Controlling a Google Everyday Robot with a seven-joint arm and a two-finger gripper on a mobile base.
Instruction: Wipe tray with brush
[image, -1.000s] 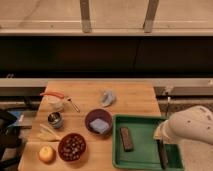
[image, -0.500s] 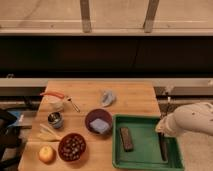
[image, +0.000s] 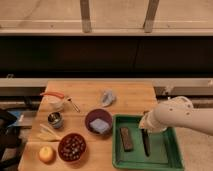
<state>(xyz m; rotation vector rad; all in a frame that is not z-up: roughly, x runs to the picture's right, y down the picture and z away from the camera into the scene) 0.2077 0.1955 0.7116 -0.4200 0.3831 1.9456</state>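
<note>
Brush (image: 146, 143) lying inside tray (image: 170, 159) at counter's front right corner, long axis running front to back, directly below gripper (image: 144, 125); jaws shut. Brown block (image: 126, 139) just left of brush in same tray, close enough to get knocked; purple bowl (image: 98, 121) beyond tray's left rim.

You're looking at a soft, blurry view in warm, even light, probably from overhead. The gripper (image: 145, 127) above the tray (image: 169, 156) melts into the dark brush (image: 146, 142); the background band sits in deep shadow.
</note>
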